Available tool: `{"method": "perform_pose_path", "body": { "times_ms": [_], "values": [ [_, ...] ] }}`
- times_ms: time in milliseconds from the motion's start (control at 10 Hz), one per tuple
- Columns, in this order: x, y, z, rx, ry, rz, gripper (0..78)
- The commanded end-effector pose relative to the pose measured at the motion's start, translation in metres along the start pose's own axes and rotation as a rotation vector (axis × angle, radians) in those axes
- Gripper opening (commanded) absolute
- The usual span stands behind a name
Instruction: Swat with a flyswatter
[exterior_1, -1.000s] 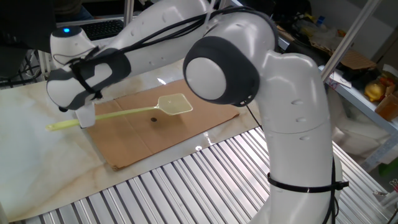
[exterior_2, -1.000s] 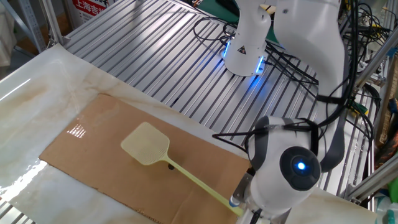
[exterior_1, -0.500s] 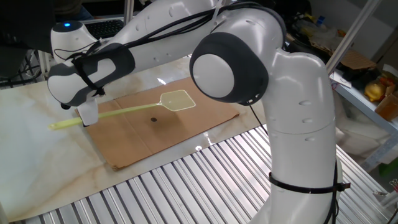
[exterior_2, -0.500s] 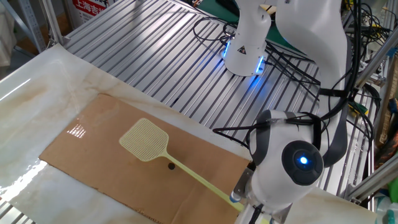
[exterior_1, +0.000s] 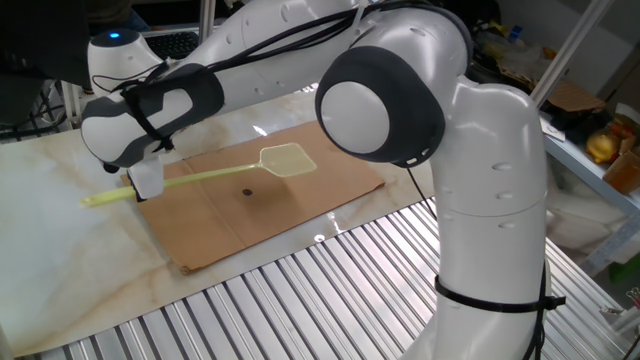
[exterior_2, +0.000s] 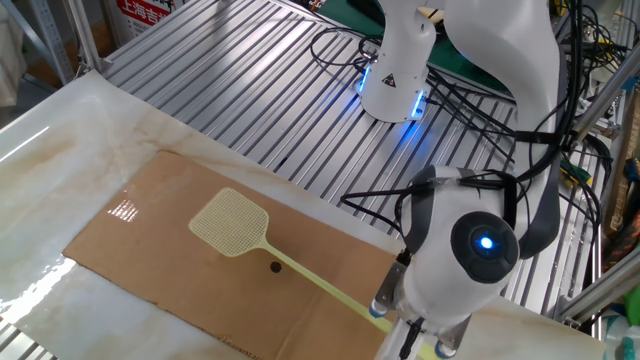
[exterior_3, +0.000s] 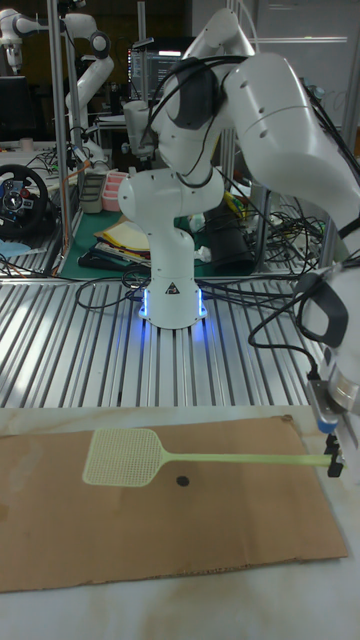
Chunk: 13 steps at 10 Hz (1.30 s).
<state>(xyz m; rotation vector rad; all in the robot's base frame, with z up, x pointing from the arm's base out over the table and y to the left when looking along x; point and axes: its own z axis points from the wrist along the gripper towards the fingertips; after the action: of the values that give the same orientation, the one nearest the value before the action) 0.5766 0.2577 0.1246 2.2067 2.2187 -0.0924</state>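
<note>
Progress: swatter lifted and poised, head raised above the sheet by the look of the tall view; downstroke onto the dot judged still to come.
Cardboard sheet (exterior_3: 200, 530): flat across the lower frame, under everything.
Flyswatter (exterior_3: 230, 461): stretched level from centre-left to lower right, mesh head left of the dot.
Gripper (exterior_3: 333, 458): at the right edge, pinching the handle near its end.
Black dot (exterior_3: 182, 481): just below the handle, likely target.
Obstacles: none between head and dot.

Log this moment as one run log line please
tool: shut on flyswatter handle | head: above cardboard sheet, beside dark spot | contact: cannot tell
</note>
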Motion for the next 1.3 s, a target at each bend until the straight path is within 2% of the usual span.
{"method": "perform_pose_path", "body": {
  "times_ms": [100, 800, 1100, 1300],
  "values": [
    [0.0004, 0.0002, -0.0012, -0.005, 0.005, 0.003, 1.2],
    [0.0007, -0.0007, -0.0004, -0.001, 0.009, -0.003, 1.2],
    [0.0007, -0.0006, -0.0004, 0.0, 0.041, -0.01, 1.2],
    [0.0007, -0.0006, -0.0004, -0.007, 0.017, -0.068, 1.2]
  ]
}}
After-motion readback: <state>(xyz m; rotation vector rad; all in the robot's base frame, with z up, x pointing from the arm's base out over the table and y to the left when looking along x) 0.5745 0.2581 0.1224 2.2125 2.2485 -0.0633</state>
